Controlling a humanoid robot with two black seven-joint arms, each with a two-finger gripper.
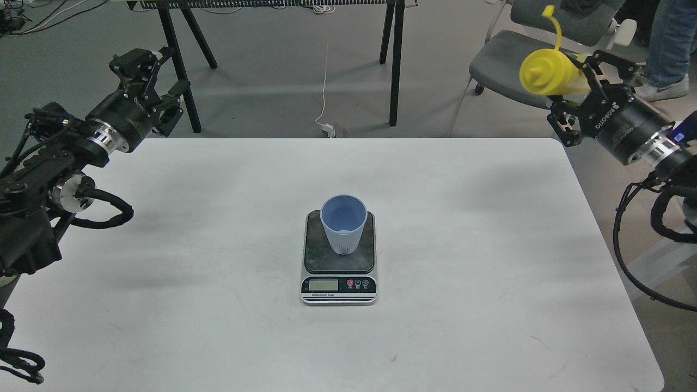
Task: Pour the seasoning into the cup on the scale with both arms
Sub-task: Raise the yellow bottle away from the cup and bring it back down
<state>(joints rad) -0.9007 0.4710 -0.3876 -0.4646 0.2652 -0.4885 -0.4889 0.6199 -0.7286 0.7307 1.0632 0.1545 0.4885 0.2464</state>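
The light blue cup [343, 231] stands upright on the dark platform of the scale [338, 272] at the middle of the white table. My right gripper [578, 87] is shut on the yellow seasoning bottle [549, 72], held lying sideways beyond the table's far right corner, nozzle pointing left toward the camera and its cap strap sticking up. My left gripper [155, 71] is open and empty, raised above the table's far left corner.
A white table [218, 305] holds only the scale and cup. A grey chair [517, 60] stands behind the right gripper. Black table legs [395, 60] stand at the back. A person's legs [667, 49] show at far right.
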